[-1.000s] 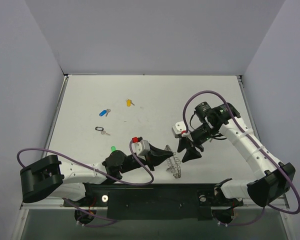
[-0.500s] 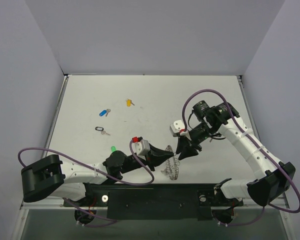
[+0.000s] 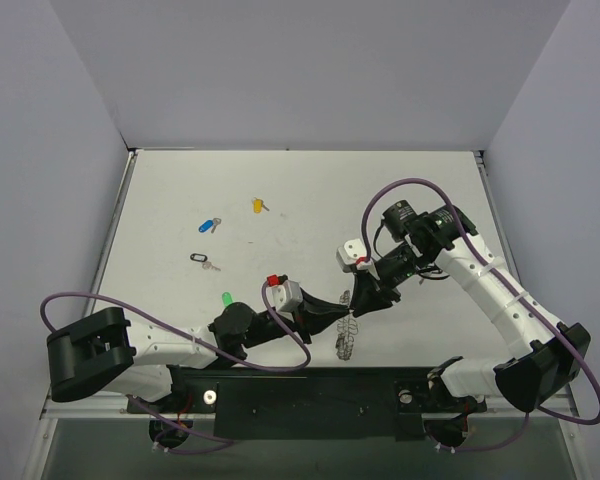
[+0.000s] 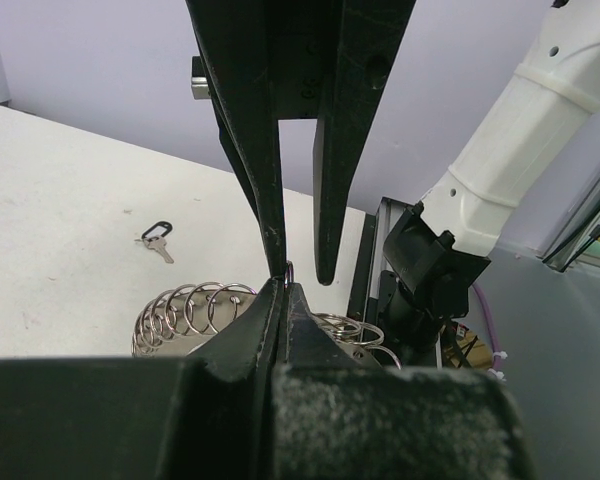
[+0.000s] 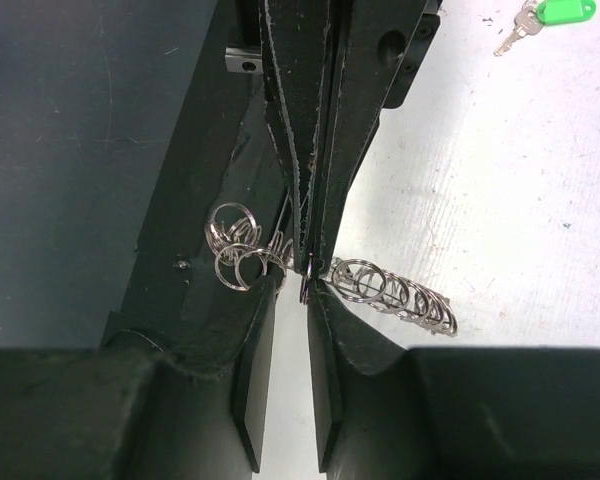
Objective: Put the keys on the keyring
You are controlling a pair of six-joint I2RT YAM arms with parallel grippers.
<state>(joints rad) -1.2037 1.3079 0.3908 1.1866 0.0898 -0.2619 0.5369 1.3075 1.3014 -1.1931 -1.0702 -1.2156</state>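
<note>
1. Nearest the front edge of the table (image 3: 310, 190) is the keyring (image 3: 348, 338), a chain of silvery loops spilling out to either side of the two grippers. It hangs in the air above the table.
2. Just beside the keyring, the left gripper (image 3: 338, 314) reaches in from the keyring's left. Its fingers are pressed together and pinch the loops at the ring's upper end.
3. The right gripper (image 4: 300, 270) comes down on the keyring from the far right and meets the left gripper tip to tip above the coils. Its fingers (image 4: 350, 140) stand a narrow gap apart with one loop between the tips. Whether they squeeze that loop cannot be told.
4. The green key (image 3: 226, 298) lies on the table left of the keyring, well apart from it.
5. The black key (image 3: 201, 259) lies farther left of the keyring and farther back.
6. The blue key (image 3: 210, 224) lies beyond the black key, farther again from the keyring.
7. The yellow key (image 3: 259, 205) lies farthest back from the keyring and less far to its left than the blue key.
</note>
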